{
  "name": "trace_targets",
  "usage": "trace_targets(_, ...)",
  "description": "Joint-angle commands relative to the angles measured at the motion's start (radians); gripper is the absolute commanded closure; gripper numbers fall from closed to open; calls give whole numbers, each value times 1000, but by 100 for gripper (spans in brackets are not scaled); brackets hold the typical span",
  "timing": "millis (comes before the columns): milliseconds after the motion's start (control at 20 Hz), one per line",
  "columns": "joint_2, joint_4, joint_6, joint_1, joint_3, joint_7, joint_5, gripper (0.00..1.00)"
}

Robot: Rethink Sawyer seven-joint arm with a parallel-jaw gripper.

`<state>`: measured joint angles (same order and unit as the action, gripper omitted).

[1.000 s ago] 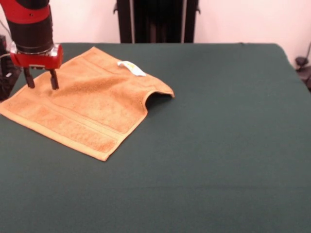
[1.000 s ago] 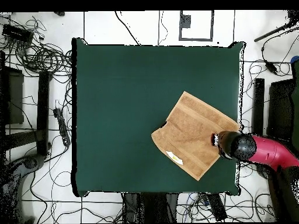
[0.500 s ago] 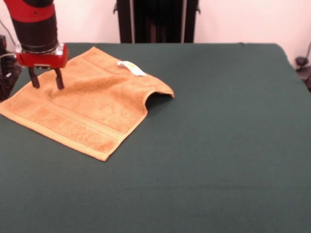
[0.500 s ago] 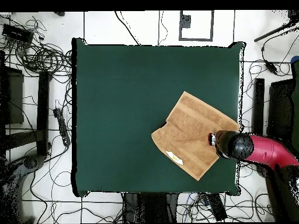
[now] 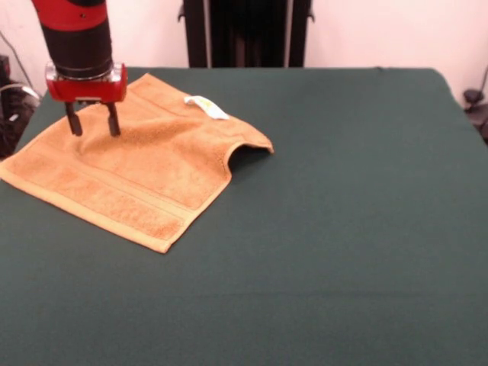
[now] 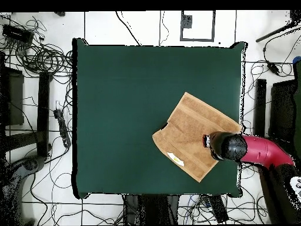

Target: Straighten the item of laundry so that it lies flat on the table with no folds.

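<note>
The orange-tan towel lies at the left of the green table in the front view. The edge near one corner is buckled up, leaving a raised hump, and a white tag shows near it. My gripper hangs over the towel's far left part, open, its two dark fingers apart with nothing between them, tips just above the cloth. In the overhead view the towel sits near the table's right edge, with the gripper and red arm over it.
Cables and stands lie on the floor around the table in the overhead view. A dark stand rises behind the table's far edge. The towel's left corner reaches close to the table edge.
The gripper has moved to the right across the towel in the front view, staying open. The towel has not shifted.
</note>
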<state>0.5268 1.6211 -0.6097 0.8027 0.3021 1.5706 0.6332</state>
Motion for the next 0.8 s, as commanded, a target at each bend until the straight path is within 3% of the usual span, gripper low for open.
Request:
trace_targets(50,-37,66,-72,-70,75,-39,-27,0)
trace_targets(450,-67,49,-42,-93,66,-10,-25,0)
trace_targets(800,-105,77,89,-91,60,63,-15,0)
